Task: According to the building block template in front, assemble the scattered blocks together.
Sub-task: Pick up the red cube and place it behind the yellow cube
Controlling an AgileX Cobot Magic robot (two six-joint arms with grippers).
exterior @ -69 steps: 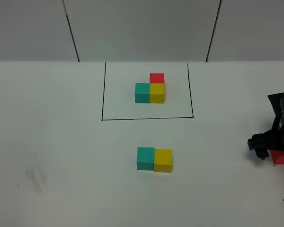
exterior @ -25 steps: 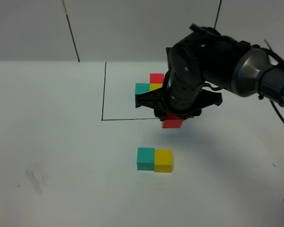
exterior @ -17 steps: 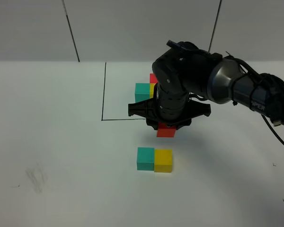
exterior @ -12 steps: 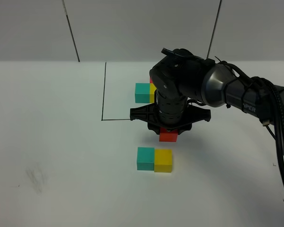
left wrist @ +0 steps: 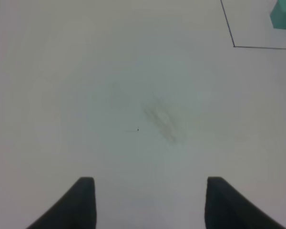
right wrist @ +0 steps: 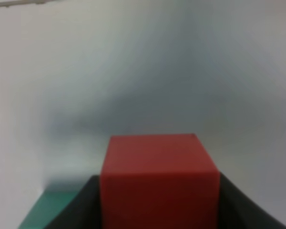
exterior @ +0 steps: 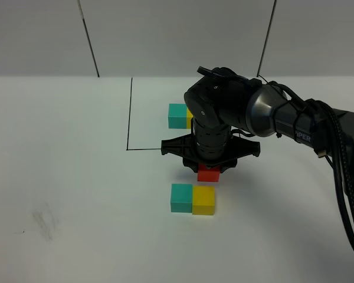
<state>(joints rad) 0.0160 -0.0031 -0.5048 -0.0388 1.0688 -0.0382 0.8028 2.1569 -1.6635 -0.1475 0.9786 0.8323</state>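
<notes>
My right gripper (exterior: 208, 171) is shut on the red cube (exterior: 208, 174) and holds it just behind the yellow cube (exterior: 203, 200), low over the table. The teal cube (exterior: 181, 197) touches the yellow cube's left side. In the right wrist view the red cube (right wrist: 159, 176) sits between the dark fingers, with the teal cube (right wrist: 45, 212) at the picture's lower left. The template's teal cube (exterior: 177, 115) and a sliver of its yellow cube (exterior: 190, 113) show inside the black frame (exterior: 129, 118); its red cube is hidden by the arm. My left gripper (left wrist: 148, 202) is open over bare table.
The right arm (exterior: 283, 118) reaches in from the right and covers the frame's right half. A grey smudge (exterior: 44, 221) marks the table at front left; it also shows in the left wrist view (left wrist: 159, 119), with the frame's corner (left wrist: 234, 46) beyond.
The right arm has carried the red cube in from the table's right edge, over the template, then down and forward to just behind the yellow cube.
</notes>
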